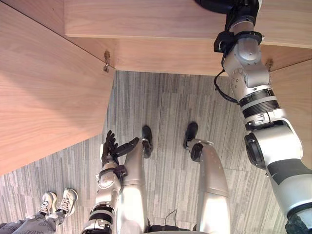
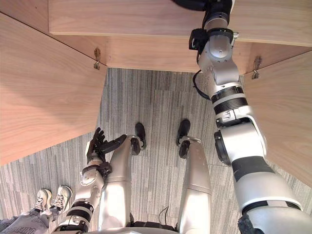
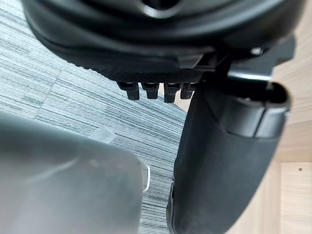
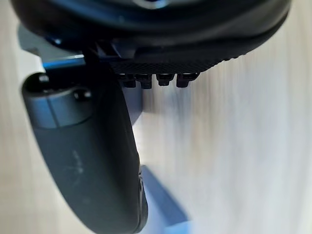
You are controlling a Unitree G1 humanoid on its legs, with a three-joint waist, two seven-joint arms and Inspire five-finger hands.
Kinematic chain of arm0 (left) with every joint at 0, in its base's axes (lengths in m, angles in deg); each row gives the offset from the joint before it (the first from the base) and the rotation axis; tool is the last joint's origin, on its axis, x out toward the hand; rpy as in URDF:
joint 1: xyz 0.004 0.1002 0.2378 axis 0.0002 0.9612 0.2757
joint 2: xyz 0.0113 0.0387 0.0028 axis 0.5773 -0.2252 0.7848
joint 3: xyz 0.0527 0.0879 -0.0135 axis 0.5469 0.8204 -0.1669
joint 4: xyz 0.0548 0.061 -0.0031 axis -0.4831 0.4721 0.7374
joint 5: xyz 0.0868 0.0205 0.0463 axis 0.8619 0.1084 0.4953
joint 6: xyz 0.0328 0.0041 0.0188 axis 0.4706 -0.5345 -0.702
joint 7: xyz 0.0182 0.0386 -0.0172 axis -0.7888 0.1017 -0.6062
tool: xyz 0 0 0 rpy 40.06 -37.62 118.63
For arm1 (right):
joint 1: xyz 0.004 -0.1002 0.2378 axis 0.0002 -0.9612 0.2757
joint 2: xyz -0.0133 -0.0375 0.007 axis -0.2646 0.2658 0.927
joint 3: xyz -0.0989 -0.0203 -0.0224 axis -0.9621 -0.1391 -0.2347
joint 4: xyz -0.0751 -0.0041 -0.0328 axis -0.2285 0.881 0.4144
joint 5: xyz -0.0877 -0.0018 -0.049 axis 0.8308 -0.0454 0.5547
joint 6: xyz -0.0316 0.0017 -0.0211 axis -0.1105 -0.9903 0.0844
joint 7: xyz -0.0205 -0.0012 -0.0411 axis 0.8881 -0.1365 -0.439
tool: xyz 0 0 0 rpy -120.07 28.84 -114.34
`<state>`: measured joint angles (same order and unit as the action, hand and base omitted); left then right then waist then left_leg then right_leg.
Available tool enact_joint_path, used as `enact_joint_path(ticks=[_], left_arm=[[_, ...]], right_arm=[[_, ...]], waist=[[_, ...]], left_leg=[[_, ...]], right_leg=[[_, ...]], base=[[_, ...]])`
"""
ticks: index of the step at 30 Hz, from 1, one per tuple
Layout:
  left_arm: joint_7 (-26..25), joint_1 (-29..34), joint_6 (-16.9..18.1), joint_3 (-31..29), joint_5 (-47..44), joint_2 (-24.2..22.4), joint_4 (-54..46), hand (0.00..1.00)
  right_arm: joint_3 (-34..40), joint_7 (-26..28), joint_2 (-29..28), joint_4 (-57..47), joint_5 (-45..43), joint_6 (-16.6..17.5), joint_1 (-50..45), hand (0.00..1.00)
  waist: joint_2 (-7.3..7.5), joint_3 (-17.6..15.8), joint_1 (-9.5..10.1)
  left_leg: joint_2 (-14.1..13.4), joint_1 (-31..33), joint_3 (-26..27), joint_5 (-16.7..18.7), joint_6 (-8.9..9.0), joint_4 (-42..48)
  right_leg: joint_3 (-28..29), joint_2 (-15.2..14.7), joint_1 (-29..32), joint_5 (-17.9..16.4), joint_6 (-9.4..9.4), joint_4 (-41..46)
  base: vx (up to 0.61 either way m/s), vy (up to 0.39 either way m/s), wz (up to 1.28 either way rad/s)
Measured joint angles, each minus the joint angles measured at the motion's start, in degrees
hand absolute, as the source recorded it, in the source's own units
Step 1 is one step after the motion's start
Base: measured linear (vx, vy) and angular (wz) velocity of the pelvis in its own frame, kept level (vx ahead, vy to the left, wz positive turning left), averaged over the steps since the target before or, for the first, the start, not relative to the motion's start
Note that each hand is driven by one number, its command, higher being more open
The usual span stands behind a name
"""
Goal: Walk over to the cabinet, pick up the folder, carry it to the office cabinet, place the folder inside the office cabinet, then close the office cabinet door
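My right arm reaches up and forward into the wooden office cabinet, and my right hand is at the view's upper edge. In the right wrist view my right hand is seen close over the pale wood. A blue folder shows behind the thumb, which is clear of it. The rest of the folder is hidden by the hand. My left hand hangs low at my left side with straight fingers, holding nothing.
The cabinet's left door stands swung open towards me, and its right door is open too. Grey striped carpet lies below. A person's white shoes stand at the lower left.
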<state>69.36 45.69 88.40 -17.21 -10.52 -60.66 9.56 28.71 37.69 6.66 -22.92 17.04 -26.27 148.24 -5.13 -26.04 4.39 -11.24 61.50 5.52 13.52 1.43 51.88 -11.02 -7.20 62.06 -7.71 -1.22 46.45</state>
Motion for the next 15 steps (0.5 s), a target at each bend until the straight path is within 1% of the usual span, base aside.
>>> enact_joint_path(ticks=[2,4,7,12,14,15], left_arm=[[0.32,0.00,0.08,0.16,0.00,0.31,0.37,1.00],[0.38,0.00,0.09,1.01,0.01,0.72,0.41,1.00],[0.60,0.00,0.03,2.14,0.05,1.21,0.94,1.00],[2.42,0.03,-0.31,3.24,0.12,2.38,1.38,1.00],[2.90,0.03,-0.30,3.41,0.11,2.79,1.39,1.00],[2.95,0.03,-0.31,3.42,0.11,2.91,1.46,1.00]], right_arm=[[-2.01,1.00,2.36,0.05,6.44,-0.27,-0.23,0.00],[-2.37,1.56,4.33,0.04,10.33,-0.16,-0.40,0.00],[-2.49,2.34,6.62,-0.04,13.82,0.32,-1.84,0.00],[-2.64,5.82,9.18,-0.49,12.50,1.57,-6.10,0.00],[-2.72,7.61,9.55,-0.53,6.77,2.22,-7.97,0.00],[-2.73,7.92,9.57,-0.67,5.59,2.72,-8.54,0.00]], waist=[[0.01,0.01,-0.42],[0.05,0.03,-0.45],[0.16,0.08,-0.44],[1.31,0.68,-0.40],[1.85,0.97,-0.40],[2.06,1.08,-0.42]], left_leg=[[0.04,-0.10,0.17,0.01,-0.01,-0.41],[0.15,-0.26,0.40,0.01,-0.02,-0.85],[0.22,-1.17,0.69,0.05,-0.08,-1.47],[0.21,-2.13,1.35,0.35,-0.35,-2.17],[0.22,-2.13,1.47,0.43,-0.43,-2.28],[0.22,-2.14,1.54,0.44,-0.44,-2.32]], right_leg=[[0.02,-0.03,-0.19,0.43,-0.31,-0.56],[0.08,-0.15,-0.29,0.48,-0.27,-0.79],[0.07,-0.27,-1.15,0.51,-0.23,-1.21],[0.32,-0.28,-2.02,0.42,-0.10,-1.96],[0.34,-0.29,-2.05,0.40,-0.07,-2.21],[0.39,-0.30,-2.04,0.40,-0.07,-2.26]], base=[[0.00,0.000,0.00],[0.00,0.000,0.00],[0.00,0.000,0.00],[0.00,0.000,0.00],[-0.02,-0.003,-0.01],[-0.04,-0.008,-0.01]])
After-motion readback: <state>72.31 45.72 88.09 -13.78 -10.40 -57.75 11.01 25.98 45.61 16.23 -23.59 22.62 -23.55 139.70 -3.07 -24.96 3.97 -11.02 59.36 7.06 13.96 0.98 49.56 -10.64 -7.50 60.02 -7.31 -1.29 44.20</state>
